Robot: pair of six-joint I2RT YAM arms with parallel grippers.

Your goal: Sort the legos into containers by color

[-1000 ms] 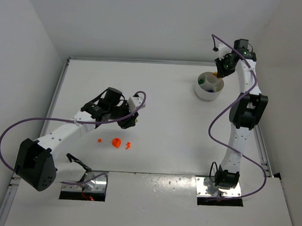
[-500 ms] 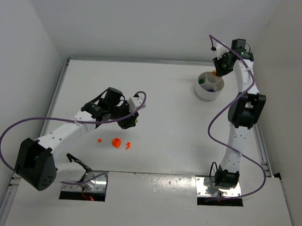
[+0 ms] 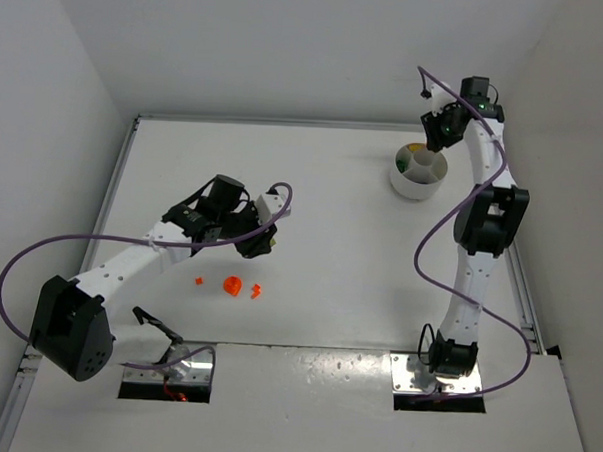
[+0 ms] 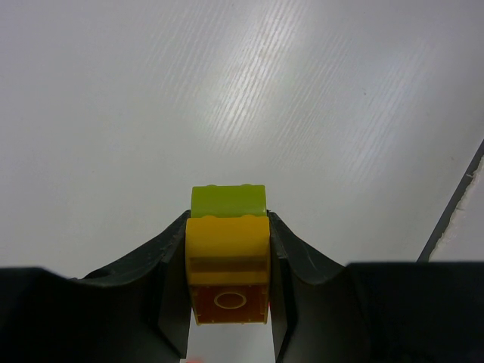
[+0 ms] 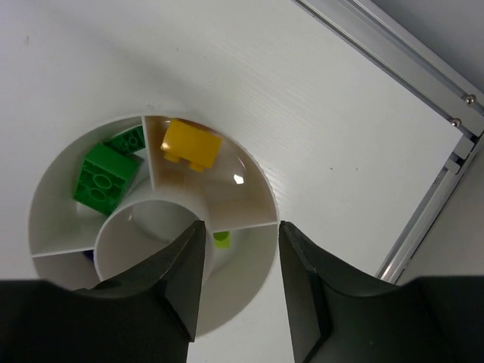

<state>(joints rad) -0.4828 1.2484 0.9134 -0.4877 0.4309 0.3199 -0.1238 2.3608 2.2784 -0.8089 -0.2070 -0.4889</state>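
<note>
My left gripper (image 3: 259,240) hovers over the middle left of the table, shut on a yellow lego (image 4: 227,253) with a lime-green lego (image 4: 228,201) stuck to its far end. Three orange-red legos (image 3: 233,284) lie just in front of it. My right gripper (image 5: 240,227) hangs open above the white round dish (image 5: 239,280) at the back right, with nothing between its fingers. The dish's containers hold a yellow lego (image 5: 191,144) in one section, green legos (image 5: 104,175) in the section beside it, and a small lime bit (image 5: 221,240) in another.
The dish (image 3: 415,188) stands close to the right arm's upper links and the table's right rail (image 5: 423,83). Purple cables loop off both arms. White walls close in the table at the back and sides.
My right gripper has opened and shifted slightly left over the dish; the yellow lego it carried now lies in a section. The left arm has not moved.
</note>
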